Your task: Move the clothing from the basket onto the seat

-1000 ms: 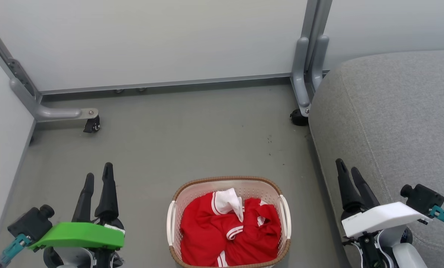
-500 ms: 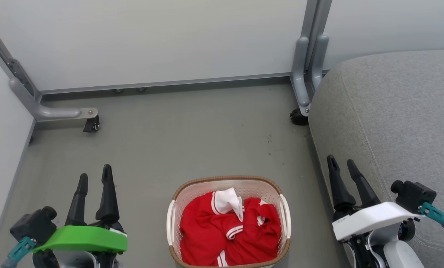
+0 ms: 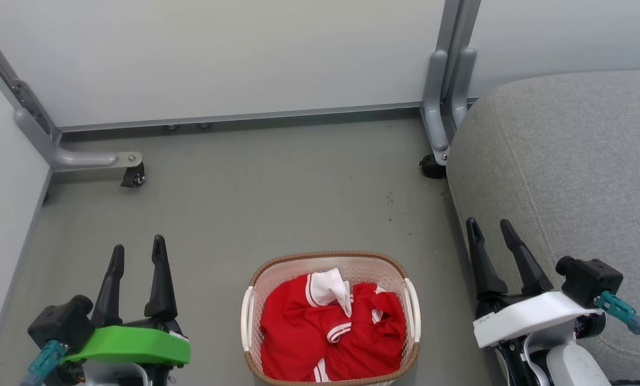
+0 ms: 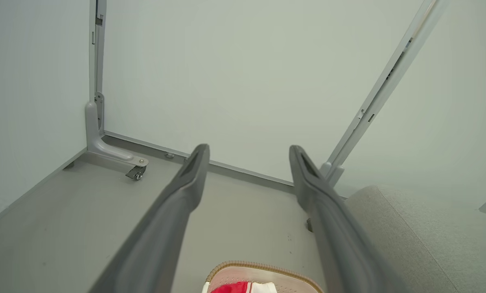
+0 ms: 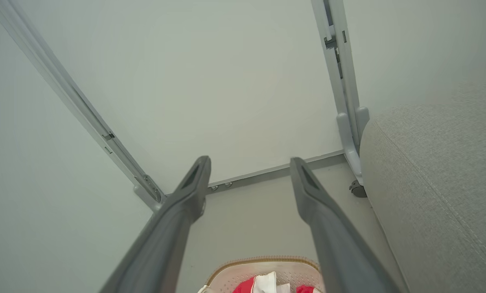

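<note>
Bright red clothing point(image 3: 330, 335) with a white collar and striped cuffs lies bunched inside the oval cream basket point(image 3: 250, 316), which stands on the floor at the bottom middle of the head view. The basket rim point(image 4: 263, 270) and a bit of red clothing point(image 4: 230, 288) peek into the left wrist view; the right wrist view catches the basket point(image 5: 263, 264) and clothing point(image 5: 247, 287) too. My left gripper point(image 3: 138, 249) is open, left of the basket. My right gripper point(image 3: 489, 225) is open, right of the basket, by the grey seat point(image 3: 566, 171). Neither touches anything.
Pale partition panels point(image 3: 218, 53) on grey metal legs with black castors point(image 3: 133, 177) wall in the grey floor point(image 3: 272, 193) at the back and left. A second castor point(image 3: 431, 167) sits by the seat's corner. Bare floor lies between the basket and the panels.
Both grippers have stayed wide open. The right gripper has shifted left and slightly up the view; the left has drifted slightly right. The camera has shifted a little. The clothing and basket lie unmoved.
</note>
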Robot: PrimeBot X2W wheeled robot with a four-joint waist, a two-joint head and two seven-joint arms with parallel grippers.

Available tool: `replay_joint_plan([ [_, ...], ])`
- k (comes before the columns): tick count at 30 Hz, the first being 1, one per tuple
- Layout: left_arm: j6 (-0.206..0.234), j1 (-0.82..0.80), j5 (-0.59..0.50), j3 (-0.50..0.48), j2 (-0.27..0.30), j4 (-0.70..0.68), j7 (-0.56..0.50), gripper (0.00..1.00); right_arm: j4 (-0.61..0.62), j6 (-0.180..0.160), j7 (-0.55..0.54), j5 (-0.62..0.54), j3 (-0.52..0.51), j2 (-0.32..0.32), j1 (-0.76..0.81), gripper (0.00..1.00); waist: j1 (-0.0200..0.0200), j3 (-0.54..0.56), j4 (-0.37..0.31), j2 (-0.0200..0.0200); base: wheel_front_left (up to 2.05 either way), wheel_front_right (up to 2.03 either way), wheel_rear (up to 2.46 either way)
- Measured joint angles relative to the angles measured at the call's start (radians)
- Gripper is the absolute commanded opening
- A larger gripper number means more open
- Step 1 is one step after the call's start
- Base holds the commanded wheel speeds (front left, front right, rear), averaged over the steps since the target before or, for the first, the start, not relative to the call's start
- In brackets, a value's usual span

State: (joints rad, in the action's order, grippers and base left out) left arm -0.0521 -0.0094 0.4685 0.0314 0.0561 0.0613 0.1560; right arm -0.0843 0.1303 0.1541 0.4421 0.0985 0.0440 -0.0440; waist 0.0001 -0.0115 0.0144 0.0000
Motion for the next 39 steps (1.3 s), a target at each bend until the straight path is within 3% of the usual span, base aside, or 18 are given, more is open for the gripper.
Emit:
replay_joint_plan([
  [20,0.013,0.022,-0.210,0.025,0.001,-0.023,0.048,1.00,0.037,0.000,0.048,-0.190,0.016,0.001,0.018,1.00,0.0000,0.008,-0.001,0.0000,0.00,0.00,0.00],
  [39,0.007,0.039,-0.357,0.040,0.008,-0.024,0.083,1.00,0.042,0.000,0.086,-0.278,-0.020,0.003,0.029,1.00,0.0000,0.002,0.002,0.0000,0.00,0.00,0.00],
])
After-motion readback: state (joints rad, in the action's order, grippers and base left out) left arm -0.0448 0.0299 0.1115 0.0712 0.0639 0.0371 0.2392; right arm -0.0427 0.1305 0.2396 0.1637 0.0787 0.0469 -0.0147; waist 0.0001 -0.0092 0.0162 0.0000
